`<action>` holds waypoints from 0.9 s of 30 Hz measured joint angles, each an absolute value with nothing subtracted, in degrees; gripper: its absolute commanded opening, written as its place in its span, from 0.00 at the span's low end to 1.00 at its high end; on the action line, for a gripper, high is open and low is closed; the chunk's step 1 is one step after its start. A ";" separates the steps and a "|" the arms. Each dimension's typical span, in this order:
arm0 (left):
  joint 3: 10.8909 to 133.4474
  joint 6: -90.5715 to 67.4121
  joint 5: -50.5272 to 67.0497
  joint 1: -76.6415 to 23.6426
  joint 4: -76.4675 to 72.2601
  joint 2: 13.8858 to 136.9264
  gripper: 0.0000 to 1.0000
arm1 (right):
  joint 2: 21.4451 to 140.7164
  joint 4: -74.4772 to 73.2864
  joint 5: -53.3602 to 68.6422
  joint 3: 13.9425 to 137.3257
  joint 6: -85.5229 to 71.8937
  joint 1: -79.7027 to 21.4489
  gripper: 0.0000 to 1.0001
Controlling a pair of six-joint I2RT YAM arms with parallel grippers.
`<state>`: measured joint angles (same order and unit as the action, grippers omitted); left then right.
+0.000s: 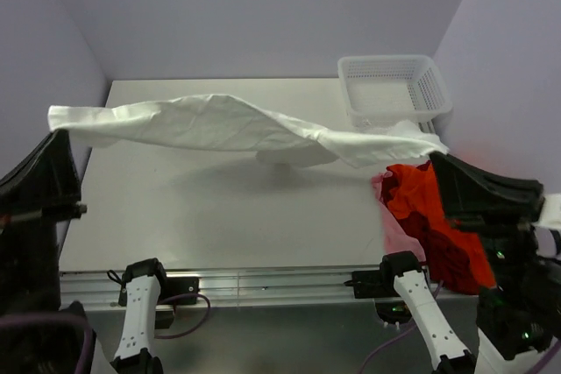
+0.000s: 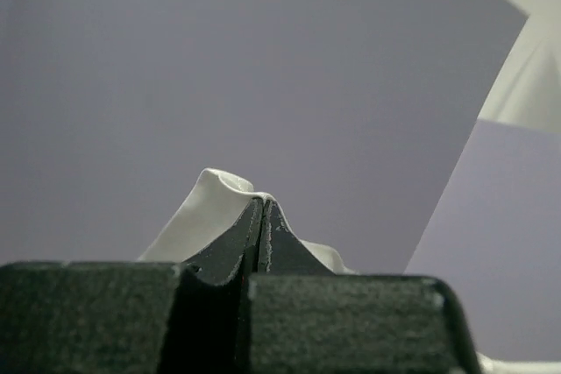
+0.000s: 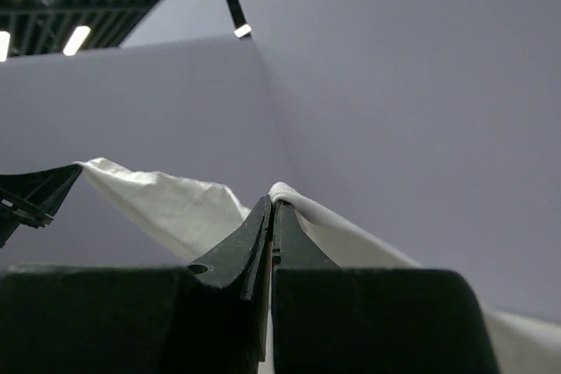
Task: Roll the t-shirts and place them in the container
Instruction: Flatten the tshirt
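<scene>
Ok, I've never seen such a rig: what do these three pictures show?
Two robot arms are bolted to the near edge of a table. The wide picture comes from a fixed camera above and behind them; the other two from a camera on each wrist, looking along its black two-finger tool. The left tool and right tool are each shut on an end of the white t-shirt, stretching it in the air above the table. An orange-red cloth heap lies at the table's right edge, a white mesh basket at the far right corner.
</scene>
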<state>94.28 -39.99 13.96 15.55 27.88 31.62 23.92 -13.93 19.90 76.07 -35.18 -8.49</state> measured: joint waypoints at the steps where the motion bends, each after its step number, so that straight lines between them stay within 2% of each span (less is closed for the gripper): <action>1: 96.57 -39.59 13.26 15.55 27.77 31.42 0.00 | 23.35 -13.37 20.03 78.24 -34.83 -8.49 0.00; 8: 108.71 -36.51 6.46 14.24 28.77 31.14 0.01 | 23.33 -13.74 19.84 92.99 -31.07 -8.49 0.00; 12: 106.83 -36.58 2.98 12.03 28.77 30.98 0.00 | 26.35 -15.86 19.14 101.82 -30.37 -8.40 0.00; 16: 96.99 -37.56 0.12 9.76 27.49 31.16 0.00 | 32.67 -17.74 19.35 106.24 -30.55 -8.60 0.00; 19: 84.36 -38.87 -1.10 8.54 25.12 31.68 0.00 | 36.47 -17.69 20.58 100.71 -31.59 -8.64 0.00; 27: 54.04 -43.53 -4.54 8.47 19.09 34.09 0.00 | 41.08 -13.15 21.61 66.76 -36.16 -8.64 0.00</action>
<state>54.04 -43.53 -4.54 8.47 19.09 34.09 41.08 -13.15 21.61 66.76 -36.16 -8.64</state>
